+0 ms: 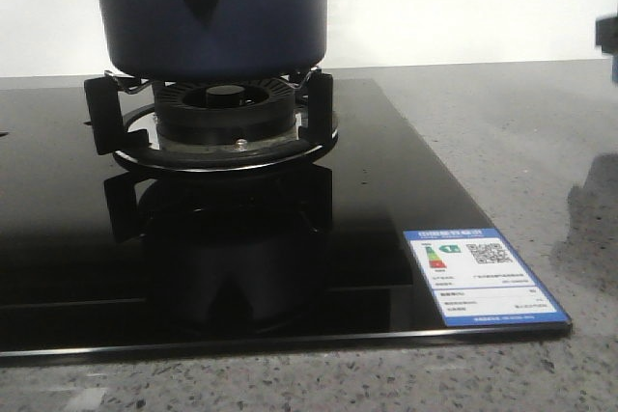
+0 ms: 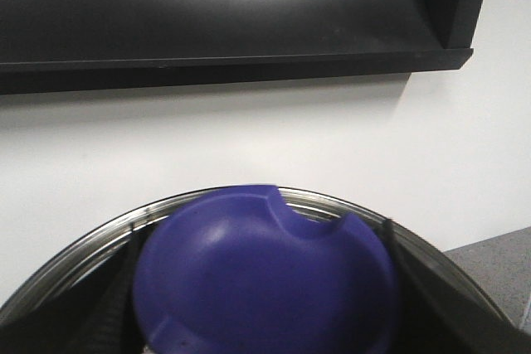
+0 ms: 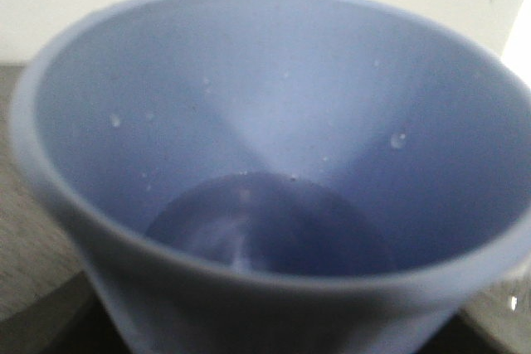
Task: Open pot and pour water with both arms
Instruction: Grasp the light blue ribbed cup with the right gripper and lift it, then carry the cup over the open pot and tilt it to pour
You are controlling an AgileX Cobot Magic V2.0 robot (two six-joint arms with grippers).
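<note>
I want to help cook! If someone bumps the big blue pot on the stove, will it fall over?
Probably not easily: the pot is wide and straight-sided and sits on the burner's prongs. A hard shove might slide it off those narrow supports.

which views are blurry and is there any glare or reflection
Front view: mostly sharp; the glossy black hob mirrors the burner and pot. Left wrist view: the blue lid knob is soft, too close to focus; wall evenly lit. Right wrist view: the cup fills the frame, blurred, with droplets inside.

one pot (image 1: pixel 217 12), one burner (image 1: pixel 224 108), one label sticker (image 1: pixel 480 277), one pale blue cup (image 3: pixel 274 172)
</note>
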